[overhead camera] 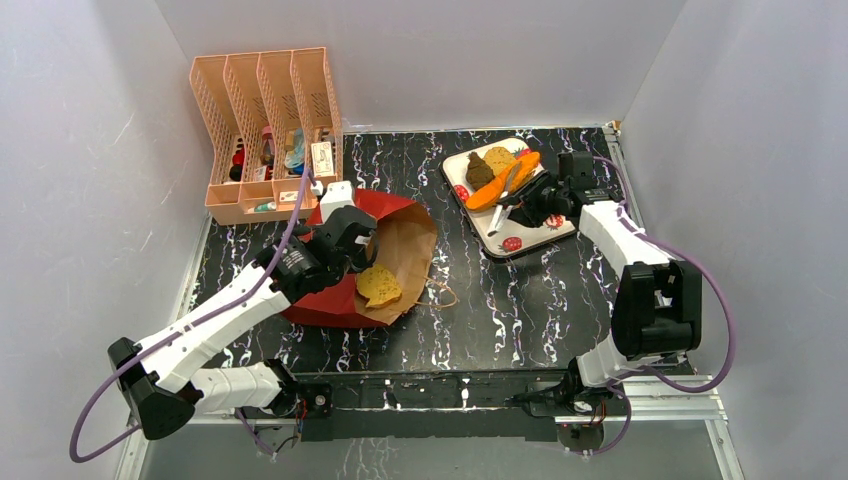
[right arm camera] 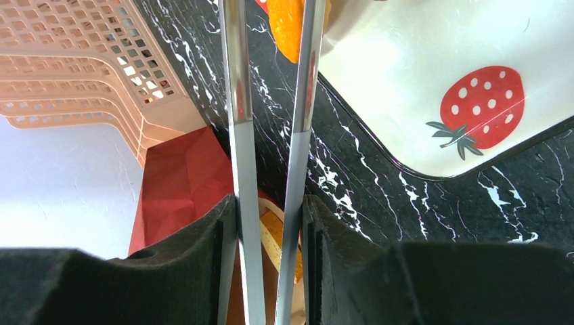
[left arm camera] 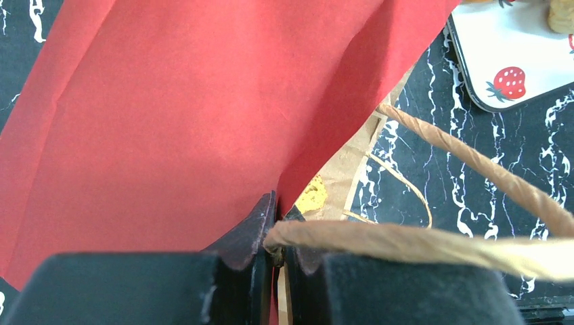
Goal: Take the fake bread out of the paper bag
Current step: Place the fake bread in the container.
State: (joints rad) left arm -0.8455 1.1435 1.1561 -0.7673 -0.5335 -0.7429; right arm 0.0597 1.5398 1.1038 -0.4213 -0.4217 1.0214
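Bag (overhead camera: 320, 305) lies on its side on the counter (overhead camera: 520, 300): matte red outside, brown kraft inside, mouth facing the right arm. Left fingers (left arm camera: 272, 237) are pinched tight on its tan cord handle (left arm camera: 420, 240) at the mouth's upper rim, with the red wall right against them. One golden speckled bread (overhead camera: 379, 286) sits in the mouth, just ahead of and below the left fingers, apart from them.

Right fingers (overhead camera: 527, 200) clamp silver tongs (right arm camera: 238, 135), blades slightly apart, tips at the orange bread (right arm camera: 290, 27) on the strawberry tray (right arm camera: 406, 88). Brown piece (overhead camera: 478, 170) and tan piece (overhead camera: 498, 157) lie beyond it.

Bare counter runs between the two sets of fingers. Organiser (overhead camera: 268, 130) stands just past the left fingers, touching the bag.
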